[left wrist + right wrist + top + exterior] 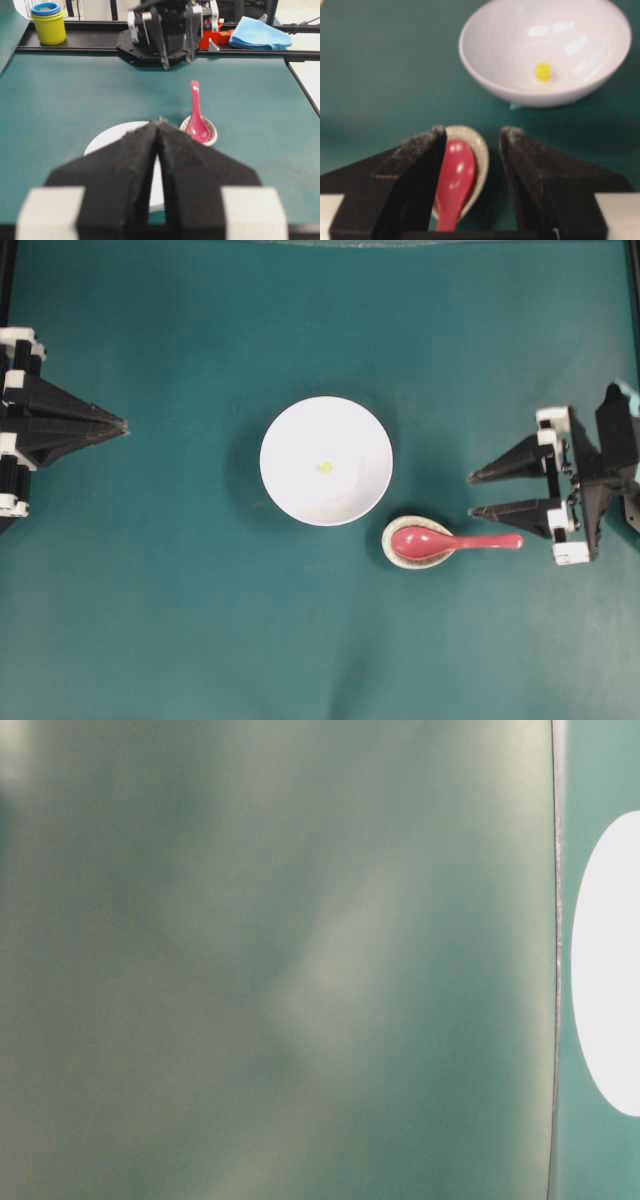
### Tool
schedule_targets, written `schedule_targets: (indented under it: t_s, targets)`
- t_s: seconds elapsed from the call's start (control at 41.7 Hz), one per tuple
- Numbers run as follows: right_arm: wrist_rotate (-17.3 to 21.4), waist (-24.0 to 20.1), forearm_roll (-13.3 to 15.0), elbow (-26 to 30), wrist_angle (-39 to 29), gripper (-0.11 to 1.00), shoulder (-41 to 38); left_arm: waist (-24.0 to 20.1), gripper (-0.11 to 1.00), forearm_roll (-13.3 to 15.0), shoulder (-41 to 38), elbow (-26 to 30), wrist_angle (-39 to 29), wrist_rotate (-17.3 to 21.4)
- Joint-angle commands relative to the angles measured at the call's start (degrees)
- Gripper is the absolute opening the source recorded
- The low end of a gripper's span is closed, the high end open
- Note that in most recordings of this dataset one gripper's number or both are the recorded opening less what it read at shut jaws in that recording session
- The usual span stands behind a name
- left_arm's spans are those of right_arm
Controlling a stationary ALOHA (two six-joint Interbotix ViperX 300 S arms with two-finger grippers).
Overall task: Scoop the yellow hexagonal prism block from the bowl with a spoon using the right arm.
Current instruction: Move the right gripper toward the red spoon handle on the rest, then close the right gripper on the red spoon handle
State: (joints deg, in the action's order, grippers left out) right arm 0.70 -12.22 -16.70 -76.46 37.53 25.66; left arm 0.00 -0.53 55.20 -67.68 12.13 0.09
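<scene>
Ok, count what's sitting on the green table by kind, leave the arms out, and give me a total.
Bowl: 1
Block: 1
Spoon: 1
Spoon rest: 1
Total: 4

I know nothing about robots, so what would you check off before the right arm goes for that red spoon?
1. Right gripper open wide enough for the handle: ok, its jaws stand well apart.
2. Spoon free to pick up: ok, its scoop lies in the small spoon rest and its handle points toward the right gripper.
3. Jaws lined up on the handle: not ok, the spoon sits off to one side in the right wrist view.
4. Yellow block in place: ok, it lies inside the white bowl.
5. Left gripper out of the way: ok, shut, at the far edge.
6. Table-level view usable: not ok, almost wholly blurred.
</scene>
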Motion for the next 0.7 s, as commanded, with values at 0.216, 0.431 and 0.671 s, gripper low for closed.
schedule_targets:
  t_s: [0.216, 0.431, 0.671]
  targets:
    - [-0.1, -11.0, -9.2, 0.2, 19.0, 0.53, -16.1, 0.0, 0.03, -0.1, -0.2, 1.6, 0.4, 0.1]
    - [-0.1, -16.7, -14.8, 1.0, 26.1, 0.53, -26.3, 0.0, 0.03, -0.1, -0.2, 1.6, 0.4, 0.1]
    - [-0.1, -19.3, -16.6, 0.9, 29.1, 0.53, -31.6, 0.0, 0.03, -0.1, -0.2, 1.6, 0.5, 0.1]
